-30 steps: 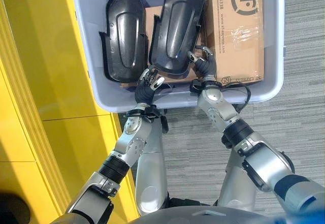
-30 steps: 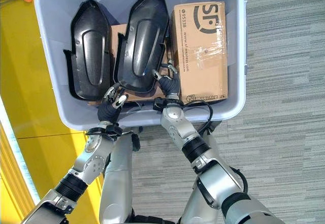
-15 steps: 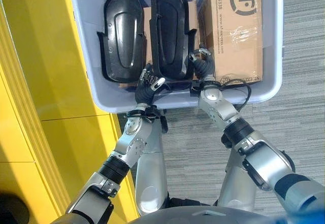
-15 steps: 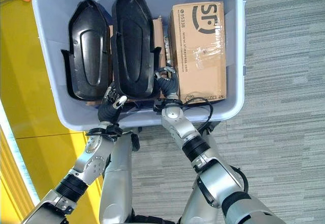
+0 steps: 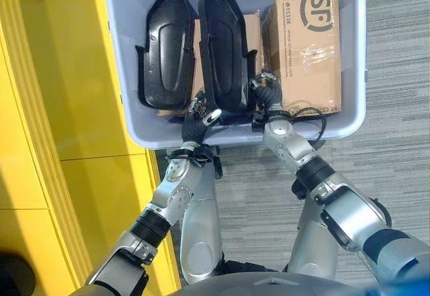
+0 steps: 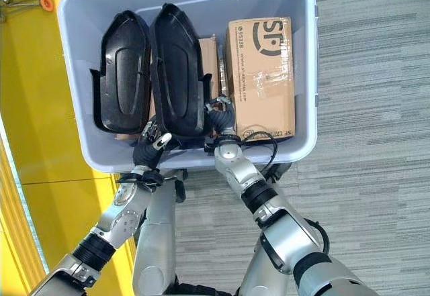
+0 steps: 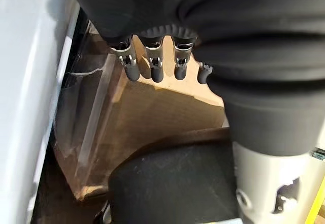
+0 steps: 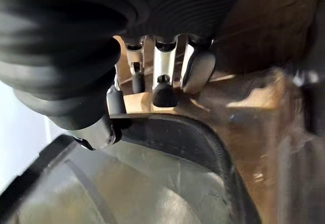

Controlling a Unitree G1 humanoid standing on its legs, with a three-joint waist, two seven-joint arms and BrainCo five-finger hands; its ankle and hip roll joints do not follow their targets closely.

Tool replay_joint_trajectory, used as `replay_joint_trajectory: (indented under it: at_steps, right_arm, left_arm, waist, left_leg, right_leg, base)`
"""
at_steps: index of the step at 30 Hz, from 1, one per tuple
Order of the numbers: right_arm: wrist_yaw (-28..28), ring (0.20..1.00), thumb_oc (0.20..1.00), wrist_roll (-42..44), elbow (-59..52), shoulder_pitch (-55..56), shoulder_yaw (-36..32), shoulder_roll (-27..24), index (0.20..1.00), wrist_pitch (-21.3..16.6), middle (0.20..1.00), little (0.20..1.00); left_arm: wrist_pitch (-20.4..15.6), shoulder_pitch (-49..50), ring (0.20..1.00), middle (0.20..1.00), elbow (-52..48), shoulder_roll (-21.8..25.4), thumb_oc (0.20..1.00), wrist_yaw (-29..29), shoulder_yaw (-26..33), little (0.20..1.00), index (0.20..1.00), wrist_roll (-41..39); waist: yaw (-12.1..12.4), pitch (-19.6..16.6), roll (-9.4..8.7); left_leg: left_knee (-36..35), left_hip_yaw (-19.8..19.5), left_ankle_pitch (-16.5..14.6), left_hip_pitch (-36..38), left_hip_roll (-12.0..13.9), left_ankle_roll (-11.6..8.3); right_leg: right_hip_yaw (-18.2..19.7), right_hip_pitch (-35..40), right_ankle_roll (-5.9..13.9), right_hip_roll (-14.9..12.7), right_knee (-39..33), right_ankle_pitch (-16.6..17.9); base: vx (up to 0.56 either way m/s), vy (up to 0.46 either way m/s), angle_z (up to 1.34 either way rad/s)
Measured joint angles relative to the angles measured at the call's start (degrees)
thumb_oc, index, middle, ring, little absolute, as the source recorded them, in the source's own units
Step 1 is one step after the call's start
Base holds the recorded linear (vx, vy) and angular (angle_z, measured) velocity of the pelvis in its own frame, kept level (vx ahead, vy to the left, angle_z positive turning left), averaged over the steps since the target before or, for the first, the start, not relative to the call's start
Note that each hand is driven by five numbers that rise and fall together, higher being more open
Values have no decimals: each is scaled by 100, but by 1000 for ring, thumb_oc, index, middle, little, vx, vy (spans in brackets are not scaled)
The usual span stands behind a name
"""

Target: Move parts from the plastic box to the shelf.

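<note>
In the upper middle of the head views, a black plastic part (image 5: 225, 47) stands lengthwise in the pale plastic box (image 5: 124, 74), just beside a second black part (image 5: 166, 51) to its left. Only the right hand grips the first part's near end: the left hand (image 5: 200, 113) is open at the lower left edge, and the right hand (image 5: 267, 89) has its fingers (image 8: 163, 79) hooked over the lower right rim, its thumb pressing the part's edge. Under the parts lies a cardboard box (image 6: 208, 58), and to the right in the box sits a taped cardboard carton (image 5: 306, 51). Grey carpet (image 5: 390, 141) fills the right side and a yellow floor (image 5: 60, 108) the left.
</note>
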Motion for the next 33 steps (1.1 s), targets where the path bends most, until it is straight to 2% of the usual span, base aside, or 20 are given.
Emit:
replay_joint_trajectory:
  at_steps: [4, 5, 6, 12, 33]
  right_arm:
    - [33, 213, 213, -4, 178, -14, 149, 0, 213, 195, 213, 213]
    - [37, 715, 715, -34, 250, -96, 200, -2, 715, 227, 715, 715]
    - [48, 1000, 1000, -44, 307, -131, 219, -3, 1000, 246, 1000, 1000]
    - [362, 1000, 1000, -44, 413, -260, 219, -13, 1000, 437, 1000, 1000]
    - [421, 1000, 1000, -5, 488, -465, 220, -8, 1000, 832, 1000, 1000]
  left_arm:
    - [8, -1, 1000, 1000, 0, 20, 1000, 4, 12, 1000, 1000, 0]
    - [33, 3, 1000, 1000, 17, 22, 1000, 16, 16, 1000, 1000, -7]
    - [59, 15, 1000, 1000, 22, 35, 1000, 10, 16, 1000, 1000, -5]
    - [183, 66, 1000, 1000, 25, 150, 1000, 13, 34, 1000, 1000, -5]
    - [253, 104, 1000, 1000, 23, 184, 1000, 21, 37, 1000, 1000, -12]
  waist:
    - [9, 6, -10]
    - [11, 7, -11]
    - [12, 9, -16]
    - [15, 56, -97]
    - [30, 66, -112]
  left_leg:
    - [-38, 35, 4, 178, 11, -8]
    - [-40, 45, 4, 211, 11, -8]
    - [-40, 55, 4, 226, 14, -8]
    - [-61, 94, 12, 293, 24, -18]
    - [-173, 194, 52, 398, 22, -28]
  right_leg:
    - [19, 132, 2, 10, -11, -8]
    - [31, 150, 2, 9, -11, -8]
    - [40, 153, 2, 9, -9, -8]
    - [81, 168, -18, 19, -11, -22]
    - [145, 153, -17, 14, -8, -21]
  base:
    - [16, -46, -3]
    - [21, -42, -3]
    - [17, -43, -5]
    - [2, -11, -2]
    - [0, 6, -1]
